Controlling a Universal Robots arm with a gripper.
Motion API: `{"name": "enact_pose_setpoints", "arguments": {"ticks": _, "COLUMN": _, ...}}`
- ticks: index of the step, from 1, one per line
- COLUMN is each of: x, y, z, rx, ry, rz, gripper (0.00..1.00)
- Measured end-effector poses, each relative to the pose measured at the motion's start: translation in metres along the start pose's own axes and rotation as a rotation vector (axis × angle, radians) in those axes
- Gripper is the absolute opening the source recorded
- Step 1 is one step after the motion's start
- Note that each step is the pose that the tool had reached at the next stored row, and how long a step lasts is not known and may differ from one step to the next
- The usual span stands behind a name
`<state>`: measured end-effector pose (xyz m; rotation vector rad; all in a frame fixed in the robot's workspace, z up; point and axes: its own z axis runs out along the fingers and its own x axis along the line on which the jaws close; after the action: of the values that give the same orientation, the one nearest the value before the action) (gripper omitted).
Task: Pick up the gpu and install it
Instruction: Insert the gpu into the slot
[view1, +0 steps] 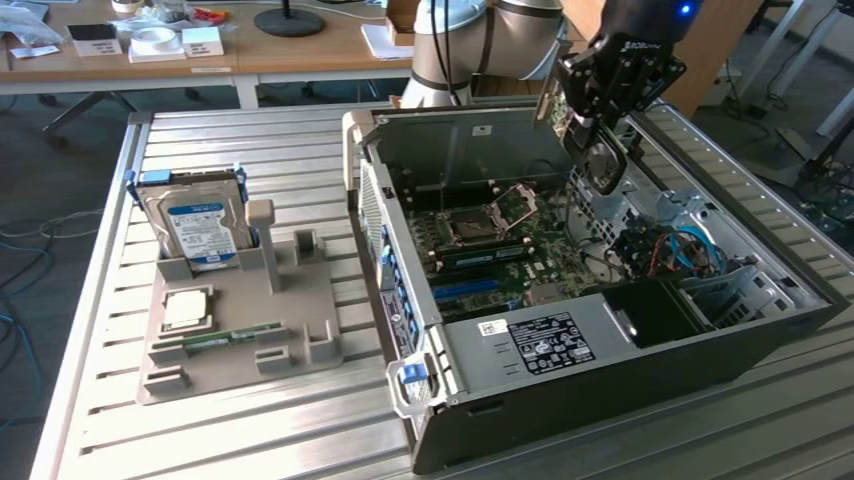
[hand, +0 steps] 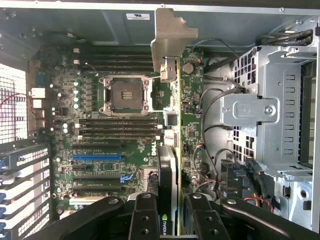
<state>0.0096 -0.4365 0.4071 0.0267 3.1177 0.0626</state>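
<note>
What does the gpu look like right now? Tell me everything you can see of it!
The gpu is a thin flat card: green circuit board, dark face with a small logo, and a pale metal bracket at the end away from the gripper. The gripper's fingers clamp it on both faces, holding it on edge above the motherboard of the open computer case. I cannot tell whether it touches anything else.
</note>
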Motion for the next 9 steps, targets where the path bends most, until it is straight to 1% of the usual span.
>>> {"name": "enact_pose_setpoints", "arguments": {"ticks": 9, "x": 0.0000, "y": 0.0000, "z": 0.0000, "rx": 0.0000, "ry": 0.0000, "rz": 0.000, "gripper": 0.27}}
